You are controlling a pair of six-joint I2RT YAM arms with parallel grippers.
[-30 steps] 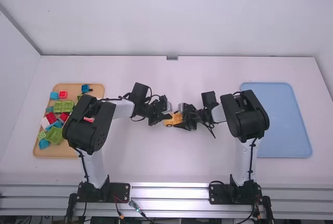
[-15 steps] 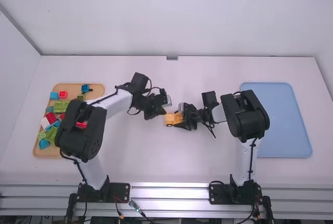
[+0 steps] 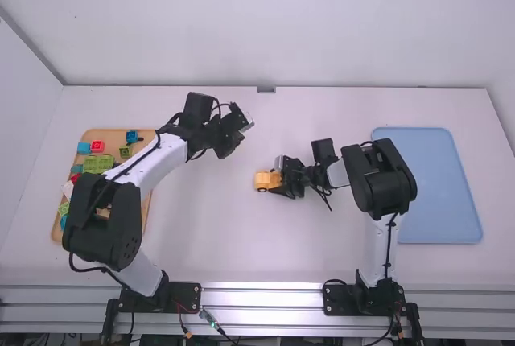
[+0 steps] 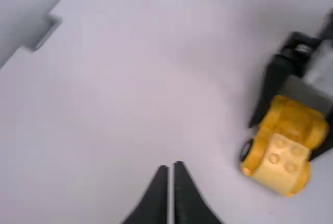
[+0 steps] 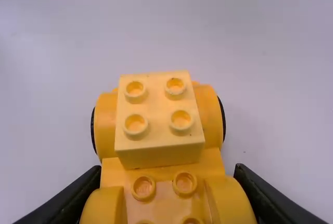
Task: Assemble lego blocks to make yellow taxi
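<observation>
The yellow taxi (image 3: 263,181) is in the right gripper (image 3: 276,178), whose two fingers clamp it from both sides. It is directly at this tool, one end between the fingers and the other end sticking out in front of them. The right wrist view shows on this free end a pale yellow block (image 5: 158,114) with four studs, and a black wheel (image 5: 223,118) at the side. Nearer to the fingers, a lower part with more studs sits between two rounded sides. If the wheels touch the white table (image 3: 265,249), I cannot tell.

The left gripper (image 3: 233,133) is apart from the taxi, and the left wrist view shows its fingertips together. From the high view one sees also the surroundings: at the left, the wooden tray (image 3: 117,137) with a red block (image 3: 97,146), green blocks (image 3: 96,163) and others; at the right, the blue tray (image 3: 426,185).
</observation>
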